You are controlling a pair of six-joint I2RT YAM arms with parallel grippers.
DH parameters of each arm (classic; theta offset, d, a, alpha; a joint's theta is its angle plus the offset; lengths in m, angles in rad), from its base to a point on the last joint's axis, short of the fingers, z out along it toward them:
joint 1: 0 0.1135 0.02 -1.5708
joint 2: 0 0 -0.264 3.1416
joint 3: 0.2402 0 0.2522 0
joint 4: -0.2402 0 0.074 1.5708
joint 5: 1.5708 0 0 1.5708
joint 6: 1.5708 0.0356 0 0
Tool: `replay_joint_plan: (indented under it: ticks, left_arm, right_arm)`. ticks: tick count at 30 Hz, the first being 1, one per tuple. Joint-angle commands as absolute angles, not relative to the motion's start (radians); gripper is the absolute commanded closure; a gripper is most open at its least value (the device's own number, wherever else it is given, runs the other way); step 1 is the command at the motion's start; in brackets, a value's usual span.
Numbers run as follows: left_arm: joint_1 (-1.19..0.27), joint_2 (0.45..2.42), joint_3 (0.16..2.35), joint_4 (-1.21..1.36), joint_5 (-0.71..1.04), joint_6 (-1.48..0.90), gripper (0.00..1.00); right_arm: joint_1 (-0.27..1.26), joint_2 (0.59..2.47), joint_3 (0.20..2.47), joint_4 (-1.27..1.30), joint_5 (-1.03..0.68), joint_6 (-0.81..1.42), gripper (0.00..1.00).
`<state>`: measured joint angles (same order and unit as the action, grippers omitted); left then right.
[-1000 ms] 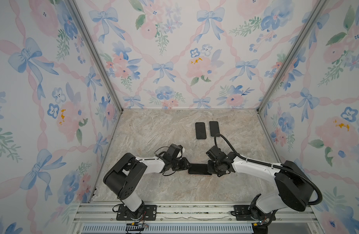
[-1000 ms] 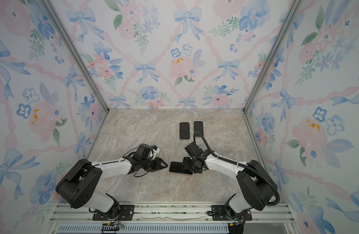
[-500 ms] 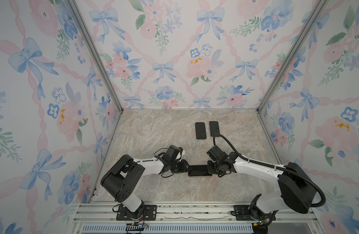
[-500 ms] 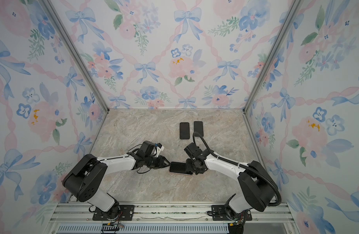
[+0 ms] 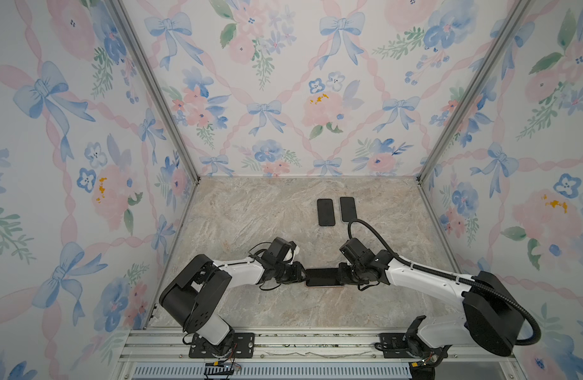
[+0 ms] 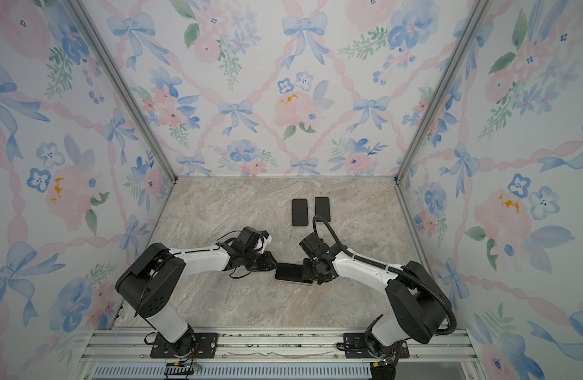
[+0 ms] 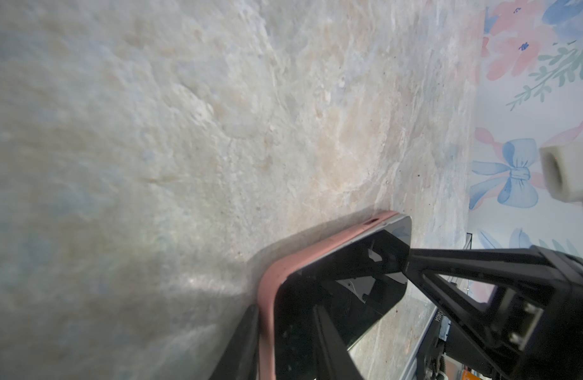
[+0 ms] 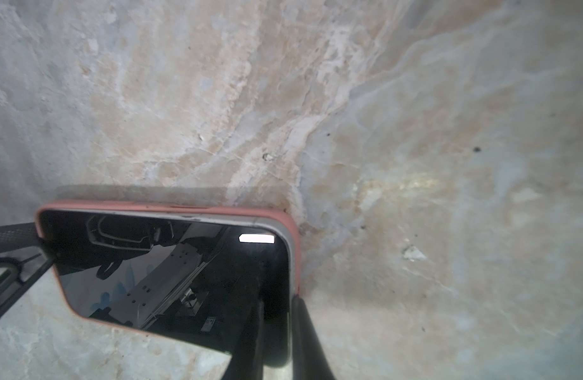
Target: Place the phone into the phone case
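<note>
No legible text, label, brand, number or sign in any view.

Black phone (image 5: 323,277) lies flat, screen-up, within pink case (image 8: 119,204)

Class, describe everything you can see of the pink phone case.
The phone case is salmon pink, matte, rubbery-looking, with rounded corners and a slot in one side. It lies flat on the marble-look table, the black phone lying inside, screen up. The left pincer and right pincer meet its short ends.
</note>
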<state>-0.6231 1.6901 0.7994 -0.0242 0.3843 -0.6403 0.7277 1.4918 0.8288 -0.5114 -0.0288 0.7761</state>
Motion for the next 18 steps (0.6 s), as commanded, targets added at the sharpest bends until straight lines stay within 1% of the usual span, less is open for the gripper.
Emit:
replay_joint_plan:
  ticks: [1, 9, 16, 18]
  left_arm:
    - [-0.633, 1.715, 0.826, -0.087, 0.311, -0.609, 0.80]
    - [-0.670, 1.766, 0.856, -0.101, 0.298, -0.611, 0.85]
    - [-0.676, 1.762, 0.851, -0.120, 0.282, -0.600, 0.91]
    - [-0.681, 1.754, 0.836, -0.121, 0.282, -0.606, 0.92]
  right_arm:
    - [0.730, 1.515, 0.813, -0.491, -0.047, 0.773, 0.49]
    - [0.730, 1.517, 0.815, -0.488, -0.052, 0.771, 0.51]
    - [0.730, 1.516, 0.813, -0.482, -0.054, 0.774, 0.53]
    - [0.730, 1.514, 0.806, -0.470, -0.062, 0.779, 0.55]
